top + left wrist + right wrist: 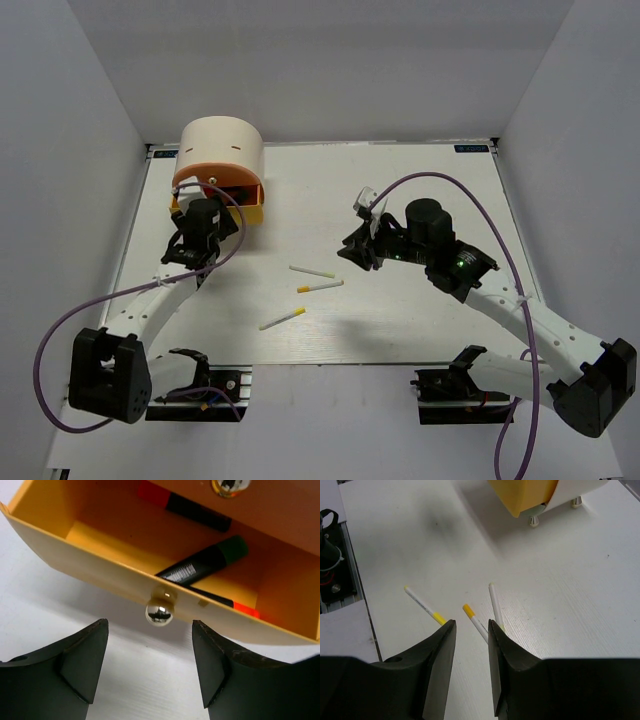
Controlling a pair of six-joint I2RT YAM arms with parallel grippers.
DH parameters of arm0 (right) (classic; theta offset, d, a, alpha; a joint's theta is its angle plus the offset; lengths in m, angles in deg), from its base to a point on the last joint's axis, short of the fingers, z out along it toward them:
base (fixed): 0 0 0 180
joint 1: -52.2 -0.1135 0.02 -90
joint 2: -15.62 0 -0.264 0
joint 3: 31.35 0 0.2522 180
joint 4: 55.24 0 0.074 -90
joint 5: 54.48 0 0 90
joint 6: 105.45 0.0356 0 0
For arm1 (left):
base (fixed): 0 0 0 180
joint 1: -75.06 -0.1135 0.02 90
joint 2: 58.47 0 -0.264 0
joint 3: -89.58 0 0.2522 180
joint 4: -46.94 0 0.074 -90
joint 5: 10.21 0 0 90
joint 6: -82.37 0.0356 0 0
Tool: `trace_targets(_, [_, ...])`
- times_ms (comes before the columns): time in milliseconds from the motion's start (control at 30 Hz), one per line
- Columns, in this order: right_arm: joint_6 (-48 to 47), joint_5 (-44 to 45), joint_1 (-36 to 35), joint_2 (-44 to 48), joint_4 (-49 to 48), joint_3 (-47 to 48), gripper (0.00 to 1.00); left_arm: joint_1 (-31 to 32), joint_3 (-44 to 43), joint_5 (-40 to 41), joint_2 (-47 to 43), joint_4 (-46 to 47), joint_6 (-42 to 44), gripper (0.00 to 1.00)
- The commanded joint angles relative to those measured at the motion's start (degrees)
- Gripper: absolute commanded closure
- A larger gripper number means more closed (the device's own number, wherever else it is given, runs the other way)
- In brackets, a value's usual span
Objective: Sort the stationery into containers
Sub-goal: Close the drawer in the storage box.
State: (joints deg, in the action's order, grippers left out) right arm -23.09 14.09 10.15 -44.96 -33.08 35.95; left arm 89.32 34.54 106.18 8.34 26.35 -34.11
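Observation:
The cream drum-shaped organiser (222, 148) stands at the back left with a yellow-orange drawer (240, 203) pulled out. My left gripper (205, 208) is open and empty just in front of it. In the left wrist view the gripper (150, 625) is near the drawer's shiny knob (160, 612), not touching. Inside the drawer (100, 565) lie a green-capped highlighter (210, 560) and two with red-orange caps (185, 507) (235, 605). Three white-and-yellow sticks (312, 271) (320, 286) (282, 318) lie mid-table. My right gripper (352, 250) is open and empty above them (471, 625). The eraser piece is not in view.
White walls close the table on the left, back and right. In the right wrist view the organiser (520, 495) stands on small white feet (534, 522) beyond the sticks (425, 606) (476, 621) (495, 605). A black clamp (330, 555) sits at the table's near edge.

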Motion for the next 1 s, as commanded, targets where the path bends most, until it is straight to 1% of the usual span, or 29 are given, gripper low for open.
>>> trace_targets(0, [0.87,-0.8,0.21,0.37,-2.69,-0.28,0.62,-1.17,-1.01,-1.6,0.17,5.41,2.05,0.23])
trace_targets(33, [0.78,-0.72,0.73,0.2,-2.6,-0.28,0.62,-1.86,-1.0,-2.48,0.17,6.21,2.05,0.24])
trace_targets(300, [0.7,-0.63,0.29,-0.33,-2.87,-0.54,0.62,-4.94,-1.0,-7.05,3.51,11.66,2.05,0.24])
trace_targets(600, [0.52,-0.54,0.29,-1.47,-3.13,-0.54,0.62,-7.4,-0.47,-9.95,7.28,17.11,2.05,0.24])
trace_targets(967, [0.34,-0.45,0.12,-2.7,-3.22,-0.54,0.62,-9.16,0.06,-13.47,11.41,23.7,-2.35,0.25])
